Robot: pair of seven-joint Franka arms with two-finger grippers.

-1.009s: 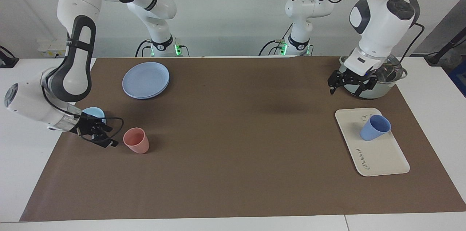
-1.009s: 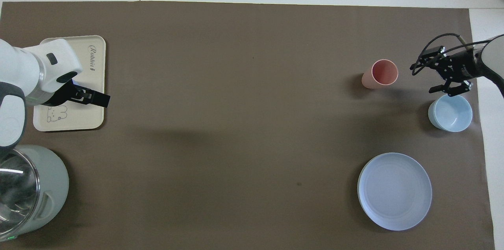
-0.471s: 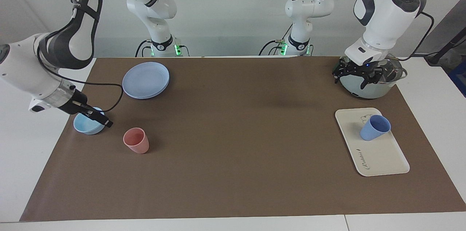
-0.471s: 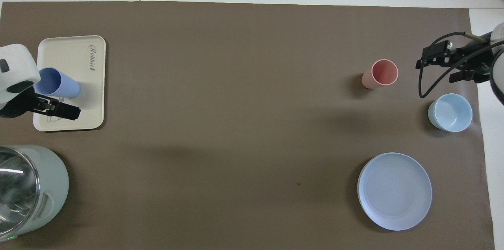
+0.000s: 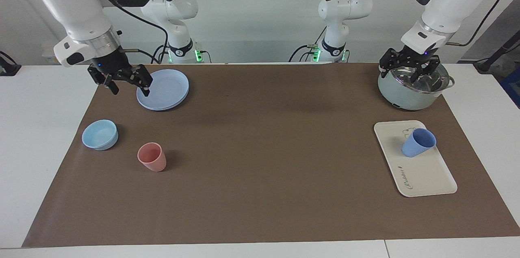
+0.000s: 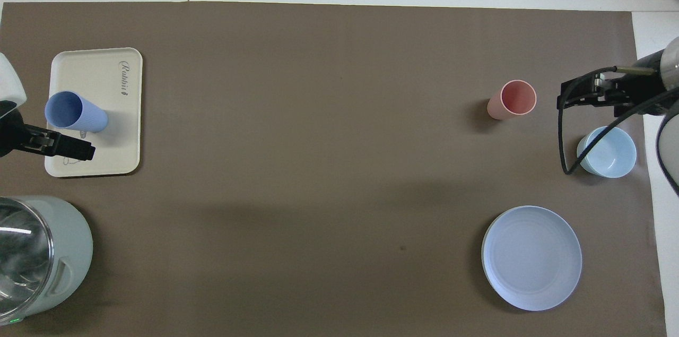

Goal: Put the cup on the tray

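The periwinkle-blue cup [image 5: 418,143] stands upright on the cream-white tray [image 5: 428,176], at the tray's end nearer to the robots, by the bear drawing. Both also show in the overhead view, the cup [image 6: 74,112] on the tray [image 6: 114,87]. My left gripper [image 5: 410,68] is open and empty, raised near the tray, apart from the cup. My right gripper [image 5: 129,83] is open and empty, raised near the salmon-pink cup at the right arm's end.
A pale green pot [image 5: 410,93] with a glass lid stands nearer to the robots than the tray. At the right arm's end are a round blue plate [image 5: 163,89], a light-blue bowl [image 5: 100,134] and a salmon-pink cup [image 5: 152,157].
Both arms have lifted and drawn back toward their bases. The right gripper rose near the bowl and pink cup. The left gripper rose near the tray. The cup stays on the tray.
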